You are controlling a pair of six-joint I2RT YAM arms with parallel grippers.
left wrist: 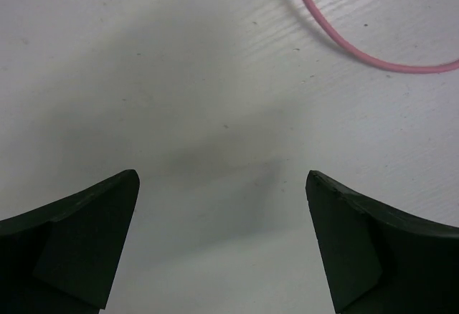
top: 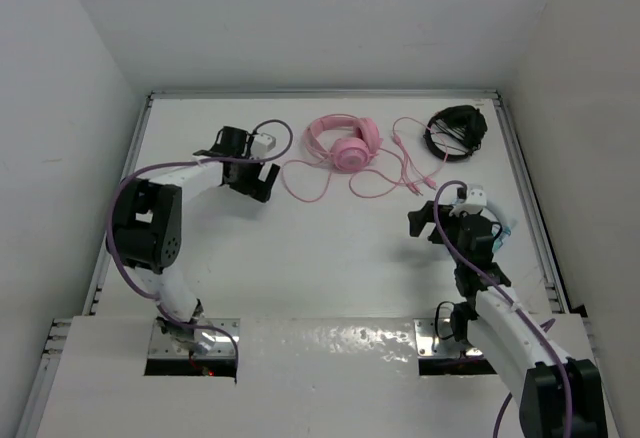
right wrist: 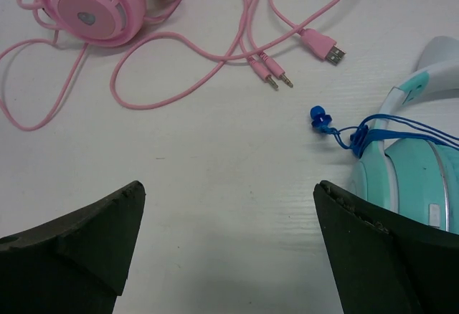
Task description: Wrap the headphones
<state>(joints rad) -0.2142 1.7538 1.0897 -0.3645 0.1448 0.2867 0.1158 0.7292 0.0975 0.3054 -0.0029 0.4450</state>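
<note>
The pink headphones (top: 345,143) lie at the back middle of the table, their earcup also in the right wrist view (right wrist: 90,6). Their long pink cable (top: 385,173) sprawls in loose loops to both sides. It ends in a USB plug (right wrist: 326,47) and two jack plugs (right wrist: 272,72). A bend of the cable shows in the left wrist view (left wrist: 344,41). My left gripper (top: 243,165) (left wrist: 222,178) is open and empty, left of the headphones above bare table. My right gripper (top: 453,228) (right wrist: 229,185) is open and empty, in front of the cable's plugs.
Black headphones (top: 455,128) with a black cable lie at the back right. Teal headphones (right wrist: 409,178) with a thin blue cord (right wrist: 358,136) lie just right of my right gripper. White walls and raised table edges close in the back and both sides.
</note>
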